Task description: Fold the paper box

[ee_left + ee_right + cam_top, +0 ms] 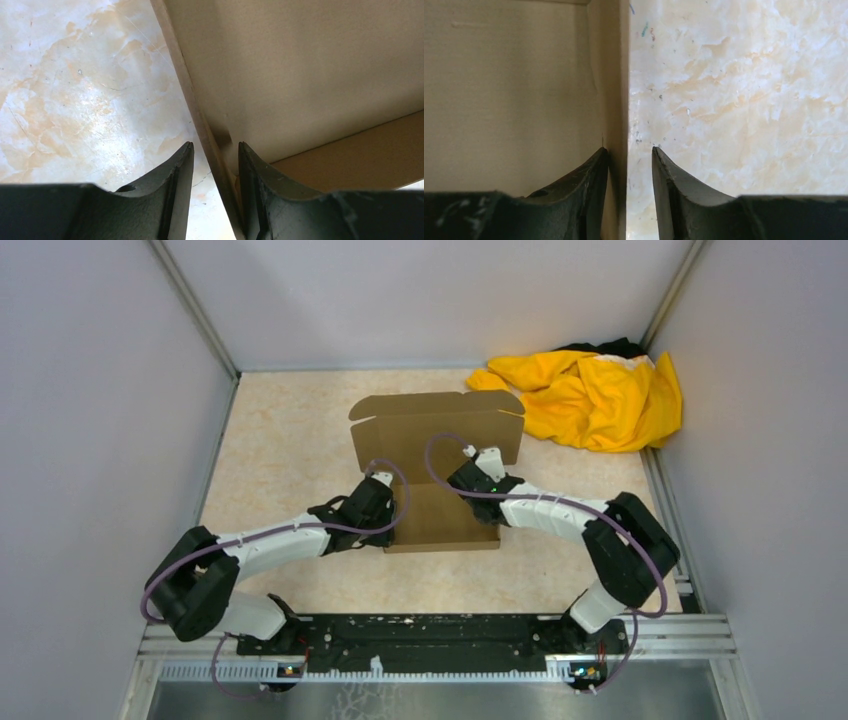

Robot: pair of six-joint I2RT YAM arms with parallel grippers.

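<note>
Under everything, the table (280, 440): beige marbled top, walled by grey panels, and carrying all the rest.
Paper box (435, 430): plain brown cardboard at the middle of the table, between the two arms. Its near part lies flat. The wider far panel, with small flaps at its corners, looks raised, though the angle is hard to judge from above.
Yellow cloth (590, 395): crumpled in the far right corner, reaching right up beside the box's far panel.
Left arm (270, 545): reaches from the near left base to the box's left side.
Right arm (560, 510): bends in from the near right base to the box's right side.
Left gripper (215, 146): fingers narrowly parted and straddling the box's left wall. The inner finger (250, 170) is against the cardboard, while a sliver of table shows beside the outer one, so the wall is not clamped.
Right gripper (629, 150): fingers likewise a little apart astride the box's right wall. One finger (596, 170) is over the cardboard inside, the other is over bare table, and nothing is pinched.
</note>
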